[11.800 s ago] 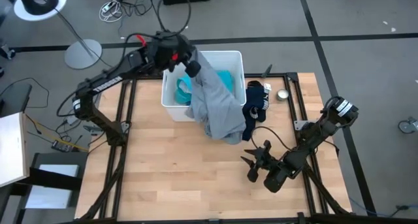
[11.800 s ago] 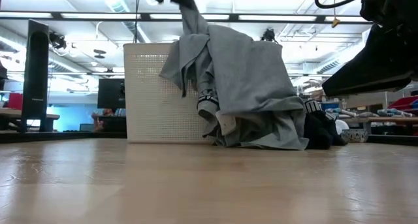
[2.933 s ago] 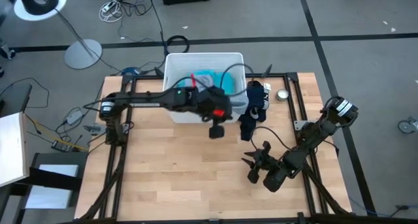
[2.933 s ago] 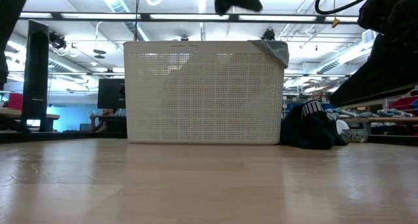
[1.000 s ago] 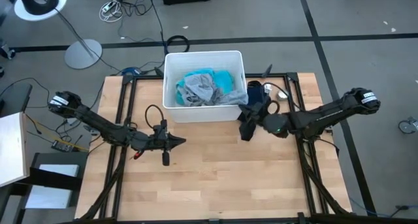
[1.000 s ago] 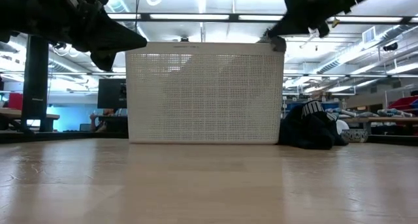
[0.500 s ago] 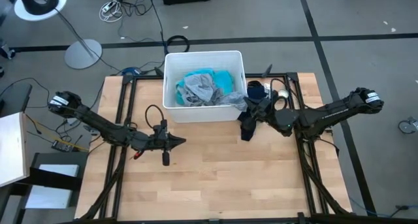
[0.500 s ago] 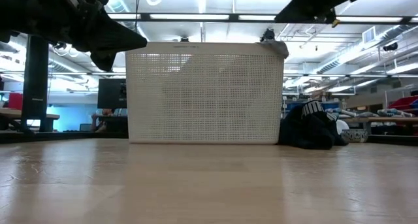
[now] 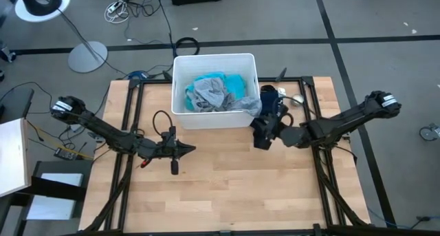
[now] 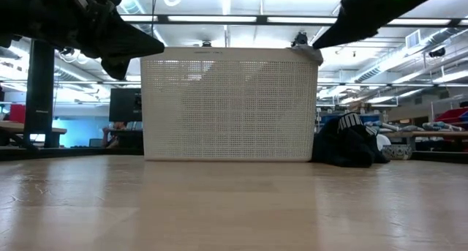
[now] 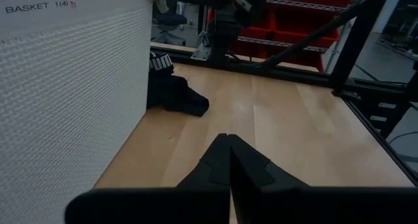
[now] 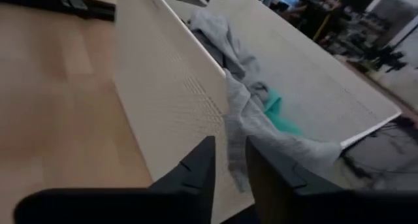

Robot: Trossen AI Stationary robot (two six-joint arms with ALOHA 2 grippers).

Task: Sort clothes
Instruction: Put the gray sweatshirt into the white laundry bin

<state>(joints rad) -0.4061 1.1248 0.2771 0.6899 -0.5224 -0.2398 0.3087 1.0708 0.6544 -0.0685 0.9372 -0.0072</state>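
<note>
While the left arm is stretched out well above the table point(image 9: 206, 195) from its base at the left edge, its left hand point(image 9: 187, 150) rests in front of the white bin point(image 9: 179, 91), pointing toward the right side. The left wrist view shows its two dark fingers point(image 11: 228, 162) pressed together with no gap, so this hand is closed and holds nothing.

From its base at the right edge, the right arm reaches inward and toward the bin's front right corner. The right hand point(image 9: 265, 123) sits over the dark navy garment point(image 9: 265, 133), just beside the bin wall. In the right wrist view its fingers point(image 12: 196, 165) stand slightly apart with a narrow gap between them, and nothing is gripped. They point along the bin's outer wall toward a fold of the grey shirt point(image 12: 251, 129) that hangs over the rim.

Inside the bin lie the grey shirt point(image 9: 210, 95) and the teal shirt point(image 9: 230, 81), the grey one crumpled on top with one edge draped over the front right corner. The dark navy garment with white print lies in a heap on the table, against the bin's right side; the low view shows it point(image 10: 349, 141) touching the table beside the bin point(image 10: 227, 105).
</note>
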